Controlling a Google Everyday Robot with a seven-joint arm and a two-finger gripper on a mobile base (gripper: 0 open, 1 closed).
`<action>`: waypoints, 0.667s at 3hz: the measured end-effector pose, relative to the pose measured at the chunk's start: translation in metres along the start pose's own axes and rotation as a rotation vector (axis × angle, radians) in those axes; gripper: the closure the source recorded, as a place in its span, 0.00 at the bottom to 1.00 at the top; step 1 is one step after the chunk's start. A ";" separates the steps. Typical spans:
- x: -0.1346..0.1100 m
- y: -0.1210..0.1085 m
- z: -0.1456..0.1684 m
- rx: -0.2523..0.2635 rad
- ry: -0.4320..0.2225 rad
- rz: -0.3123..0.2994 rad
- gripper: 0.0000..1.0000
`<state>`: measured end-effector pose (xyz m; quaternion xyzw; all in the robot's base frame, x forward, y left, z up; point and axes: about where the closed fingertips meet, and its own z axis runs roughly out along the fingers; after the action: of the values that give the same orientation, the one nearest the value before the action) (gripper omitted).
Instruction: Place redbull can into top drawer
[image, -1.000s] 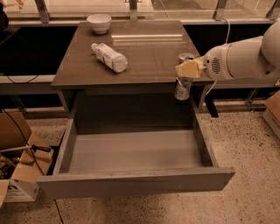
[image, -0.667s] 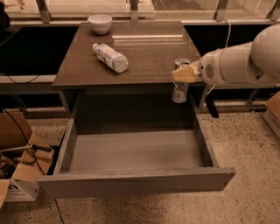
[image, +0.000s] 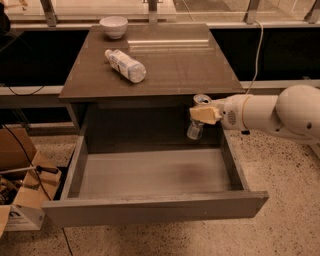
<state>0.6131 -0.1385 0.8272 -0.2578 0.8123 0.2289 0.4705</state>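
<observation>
Camera view: transport step, pincer clamped around redbull can, hanging over back-right corner of top drawer; next move likely needs lowering inside, then releasing.

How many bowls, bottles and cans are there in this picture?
Bowls: 1, the white bowl at the far edge of the table.
Bottles: 1, the clear plastic bottle lying on its side on the table.
Cans: 1, the redbull can held by the gripper at the right rear of the open top drawer.
Total: 3.
</observation>
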 end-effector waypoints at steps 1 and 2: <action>0.040 -0.003 0.008 0.003 -0.045 -0.016 1.00; 0.093 -0.023 0.016 0.039 -0.055 -0.033 1.00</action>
<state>0.5988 -0.1652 0.7352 -0.2554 0.7990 0.2121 0.5014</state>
